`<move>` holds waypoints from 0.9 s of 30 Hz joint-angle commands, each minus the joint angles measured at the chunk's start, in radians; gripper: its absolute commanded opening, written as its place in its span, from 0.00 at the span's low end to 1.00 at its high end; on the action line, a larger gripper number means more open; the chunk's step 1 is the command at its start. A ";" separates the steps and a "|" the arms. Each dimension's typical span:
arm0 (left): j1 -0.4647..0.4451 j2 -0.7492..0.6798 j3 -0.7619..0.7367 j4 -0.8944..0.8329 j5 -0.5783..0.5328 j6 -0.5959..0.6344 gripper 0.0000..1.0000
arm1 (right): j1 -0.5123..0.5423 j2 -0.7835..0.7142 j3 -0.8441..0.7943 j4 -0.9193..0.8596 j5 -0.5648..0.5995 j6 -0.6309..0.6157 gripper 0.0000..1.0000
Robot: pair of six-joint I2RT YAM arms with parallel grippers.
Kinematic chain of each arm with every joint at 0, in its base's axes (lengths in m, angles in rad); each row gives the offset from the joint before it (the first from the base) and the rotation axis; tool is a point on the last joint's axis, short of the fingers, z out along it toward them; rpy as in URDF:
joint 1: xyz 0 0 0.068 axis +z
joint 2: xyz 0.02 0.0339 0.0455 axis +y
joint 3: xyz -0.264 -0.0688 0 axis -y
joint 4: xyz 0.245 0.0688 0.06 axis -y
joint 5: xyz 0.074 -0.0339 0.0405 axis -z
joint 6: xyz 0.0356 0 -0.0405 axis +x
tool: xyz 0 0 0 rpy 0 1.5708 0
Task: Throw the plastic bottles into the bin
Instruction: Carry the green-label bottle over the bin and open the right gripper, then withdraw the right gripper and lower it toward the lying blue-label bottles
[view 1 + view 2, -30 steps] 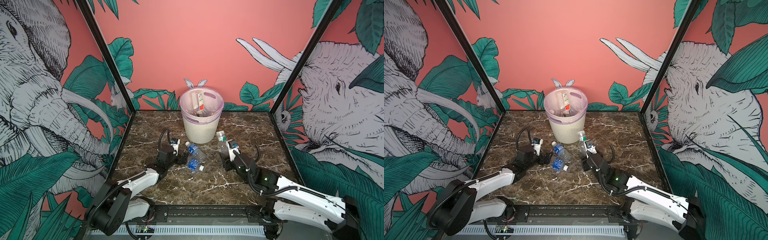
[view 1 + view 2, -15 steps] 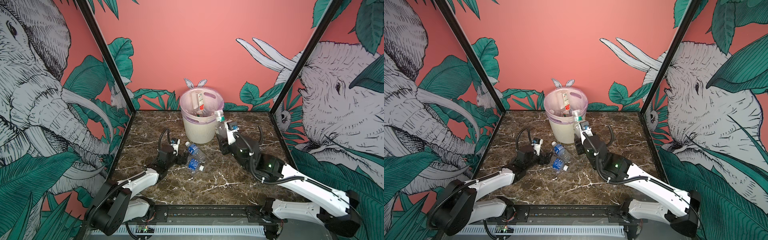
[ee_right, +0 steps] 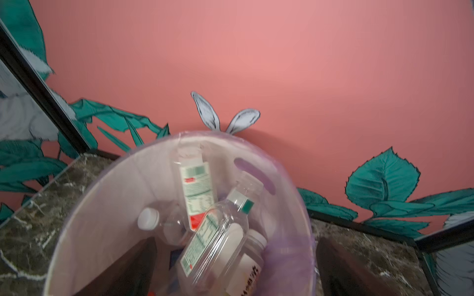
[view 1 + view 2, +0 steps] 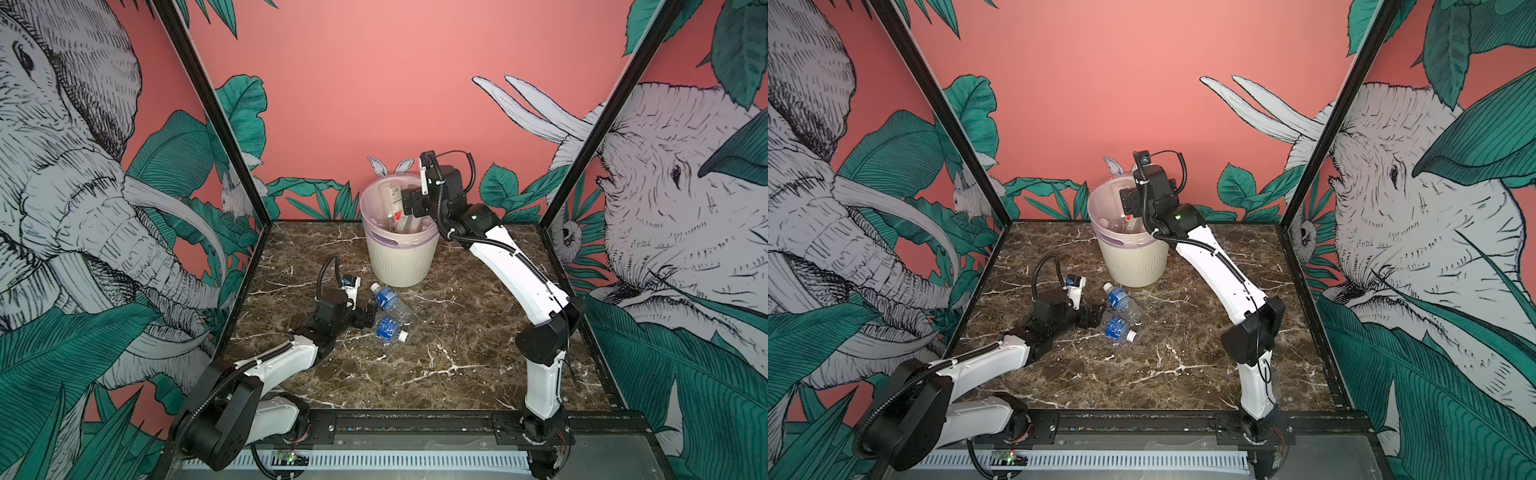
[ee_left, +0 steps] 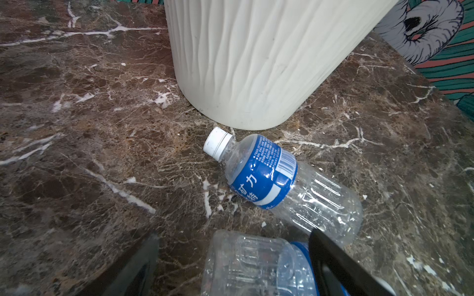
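My desk [image 4: 457, 332] is dark brown marble with white veins. The bin [image 4: 399, 262] is ribbed cream and its liner [image 4: 371, 208] is pale lilac. The bottle by the bin [image 4: 388, 300] and the second bottle [image 4: 388, 328] are clear, with blue labels and white caps. Inside the bin, the bottle with a green mark at its neck has a green-and-white label touched with red. My left tool [image 4: 1094, 314] and right tool [image 4: 409, 203] are black. The walls [image 4: 374, 83] are salmon pink with teal leaves.
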 commanded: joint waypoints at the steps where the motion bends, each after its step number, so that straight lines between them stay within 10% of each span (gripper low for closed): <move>1: -0.002 -0.024 0.021 -0.015 -0.011 -0.012 0.92 | 0.009 -0.128 -0.044 0.033 -0.020 -0.009 0.99; 17: -0.002 -0.065 0.005 -0.027 -0.053 -0.032 1.00 | 0.004 -0.575 -0.788 0.241 -0.072 -0.013 0.98; 27: -0.002 -0.079 0.046 -0.101 -0.071 -0.024 0.92 | 0.011 -0.693 -1.103 0.291 -0.359 0.028 0.81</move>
